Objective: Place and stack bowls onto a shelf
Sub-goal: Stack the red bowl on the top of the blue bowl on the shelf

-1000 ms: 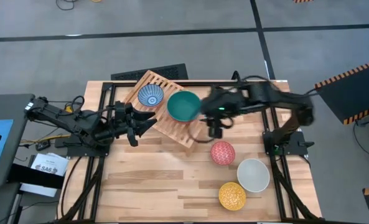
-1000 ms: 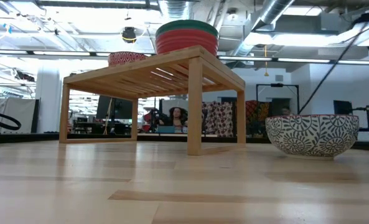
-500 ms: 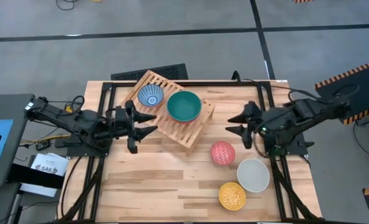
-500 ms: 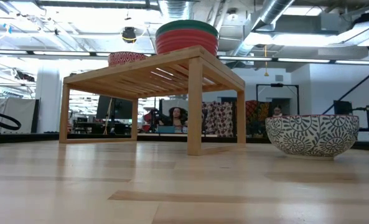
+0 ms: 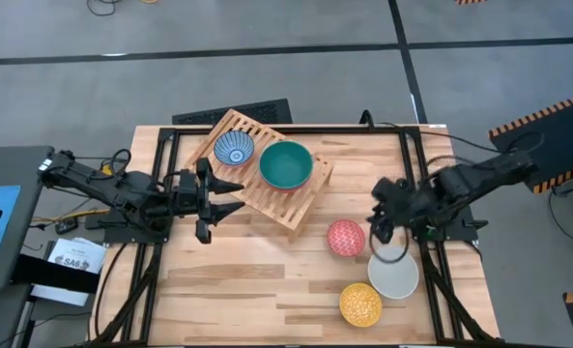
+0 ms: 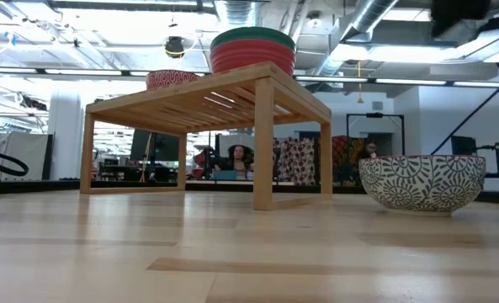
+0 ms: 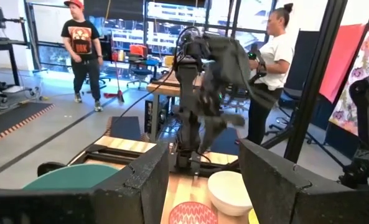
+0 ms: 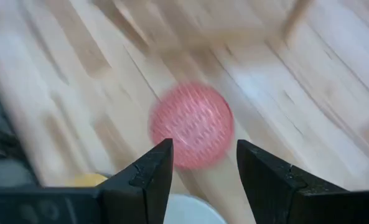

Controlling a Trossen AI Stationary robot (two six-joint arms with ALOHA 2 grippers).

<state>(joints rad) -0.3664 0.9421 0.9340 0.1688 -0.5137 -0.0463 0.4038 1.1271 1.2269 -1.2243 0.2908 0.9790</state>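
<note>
Pink-red bowl [image 5: 345, 237] sits upright on the table, between the shelf [image 5: 296, 205] and the white bowl [image 5: 394, 275]. My right gripper [image 5: 381, 229] hovers just beside it, fingers apart, holding nothing. I judge it rigid, glossy, breakable; best pinched at the rim. My left gripper [image 5: 230, 195] waits open beside the shelf.

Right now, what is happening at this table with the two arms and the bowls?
A two-arm robot is putting bowls onto the low light-wood slatted shelf. The blue-white patterned bowl and the teal green bowl, which sits on a plain red bowl, are on it. The right tool, open and empty, hovers by the pink-red patterned bowl, near the larger plain white bowl and yellow patterned bowl on the plank tabletop. The left tool waits open beside the shelf.
</note>
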